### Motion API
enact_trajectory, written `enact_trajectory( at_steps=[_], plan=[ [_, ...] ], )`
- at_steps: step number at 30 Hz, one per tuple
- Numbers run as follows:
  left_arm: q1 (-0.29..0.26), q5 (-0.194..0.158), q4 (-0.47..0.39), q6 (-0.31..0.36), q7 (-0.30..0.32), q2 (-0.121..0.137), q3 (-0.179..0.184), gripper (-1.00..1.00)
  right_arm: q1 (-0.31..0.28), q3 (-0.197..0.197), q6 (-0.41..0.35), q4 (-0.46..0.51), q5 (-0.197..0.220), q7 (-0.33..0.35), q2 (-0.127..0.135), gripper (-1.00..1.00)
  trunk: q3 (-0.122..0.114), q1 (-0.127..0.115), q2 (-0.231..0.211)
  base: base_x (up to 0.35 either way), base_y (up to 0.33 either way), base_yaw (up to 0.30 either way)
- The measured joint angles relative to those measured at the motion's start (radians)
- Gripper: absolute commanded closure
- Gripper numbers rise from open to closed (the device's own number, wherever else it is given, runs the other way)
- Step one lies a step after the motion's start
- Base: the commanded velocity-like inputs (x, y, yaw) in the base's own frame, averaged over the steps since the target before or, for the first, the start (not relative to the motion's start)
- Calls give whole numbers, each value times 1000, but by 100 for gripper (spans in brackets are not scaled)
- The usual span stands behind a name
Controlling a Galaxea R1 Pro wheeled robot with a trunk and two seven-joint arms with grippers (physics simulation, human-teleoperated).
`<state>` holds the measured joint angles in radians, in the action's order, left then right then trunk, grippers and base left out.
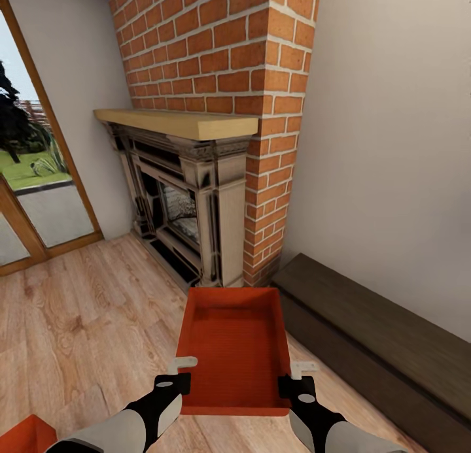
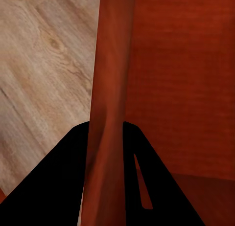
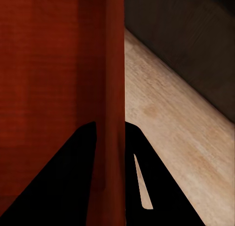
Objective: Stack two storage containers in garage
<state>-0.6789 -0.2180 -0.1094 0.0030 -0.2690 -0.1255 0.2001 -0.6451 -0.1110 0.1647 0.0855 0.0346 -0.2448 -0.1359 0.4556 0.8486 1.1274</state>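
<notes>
Orange-red storage container (image 1: 234,348) is held open side up above the wood-plank floor (image 1: 78,322) in the head view; brick fireplace (image 1: 216,198) stands close beyond its far edge, a dark low bench (image 1: 379,335) runs along the right, glass doors (image 1: 33,178) at left with open floor between; a second container's corner (image 1: 23,436) shows at lower left; both arms reach forward, left tool (image 1: 175,373) and right tool (image 1: 299,376) on opposite side walls. Left wrist view: left tool (image 2: 105,130) clamped on the thin wall (image 2: 110,64), one finger each side. Right wrist view: right tool (image 3: 110,130) likewise pinching the other wall (image 3: 113,55); bench beyond.
</notes>
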Motion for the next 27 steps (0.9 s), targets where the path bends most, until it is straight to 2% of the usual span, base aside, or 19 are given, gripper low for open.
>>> enact_trajectory(
  at_steps=[27],
  plan=[
    [0,0,0,-1,-1,-1,-2,100,0,2,-1,1,-4,1,1,100,-44,0,0,0,0,0]
  ],
)
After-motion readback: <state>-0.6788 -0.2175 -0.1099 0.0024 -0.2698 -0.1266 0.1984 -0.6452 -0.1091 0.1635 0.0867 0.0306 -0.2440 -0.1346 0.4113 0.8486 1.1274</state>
